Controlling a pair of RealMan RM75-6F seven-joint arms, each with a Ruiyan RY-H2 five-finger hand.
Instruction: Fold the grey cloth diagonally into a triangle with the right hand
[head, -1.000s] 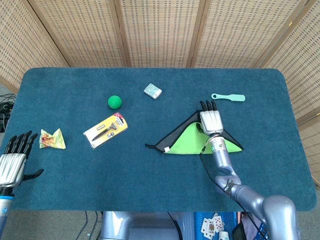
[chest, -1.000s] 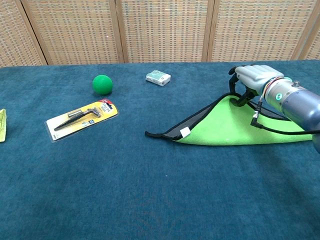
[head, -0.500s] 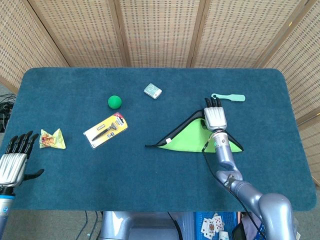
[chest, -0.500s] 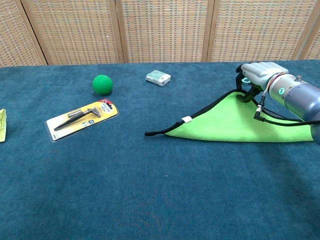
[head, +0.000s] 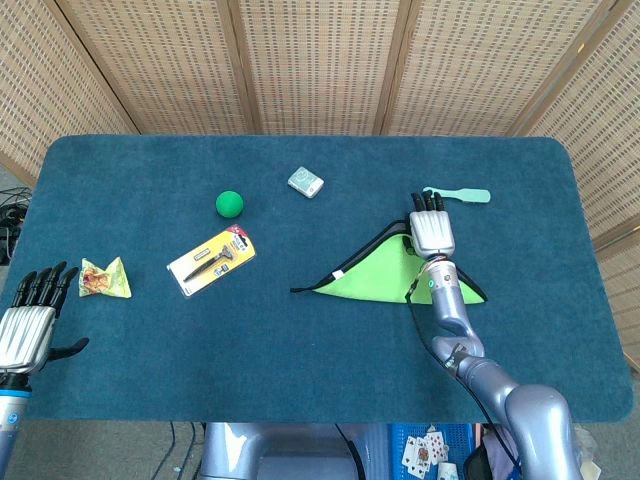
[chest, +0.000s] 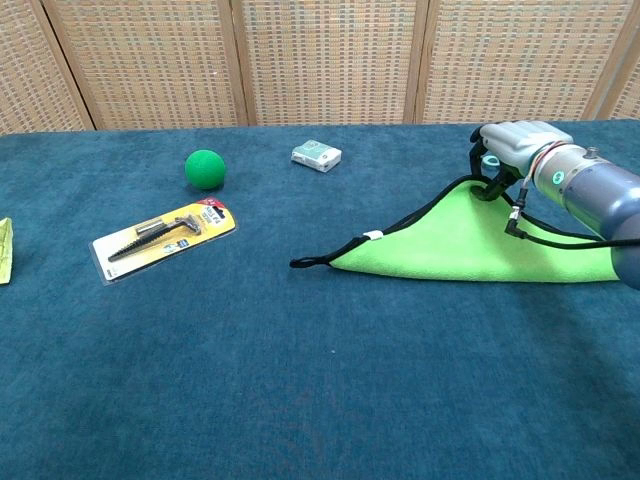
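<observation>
the table (head: 150, 330) is covered in a deep blue, carpet-like fabric with rounded corners, and behind it stand woven wicker screen panels (head: 320, 60) in wooden frames. the cloth (head: 380, 275) lies right of centre on this surface, folded into a triangle with its bright green face up and a dark grey edge showing along the fold (a small white tag sits on that edge in the chest view). the right hand (head: 431, 232) rests at the triangle's far corner, fingers curled down onto the fabric there; whether they pinch the corner or only press it i cannot tell. the left hand (head: 28, 325) sits at the near left edge of the table, fingers apart and straight, holding nothing.

further left on the blue surface are a green ball (head: 230, 204), a carded razor pack (head: 211, 260) just in front of it, and a crumpled yellow wrapper (head: 104, 279) near the left hand. a small grey box (head: 305, 182) lies toward the back, and a mint green brush (head: 457, 194) lies just beyond the right hand's fingertips.
</observation>
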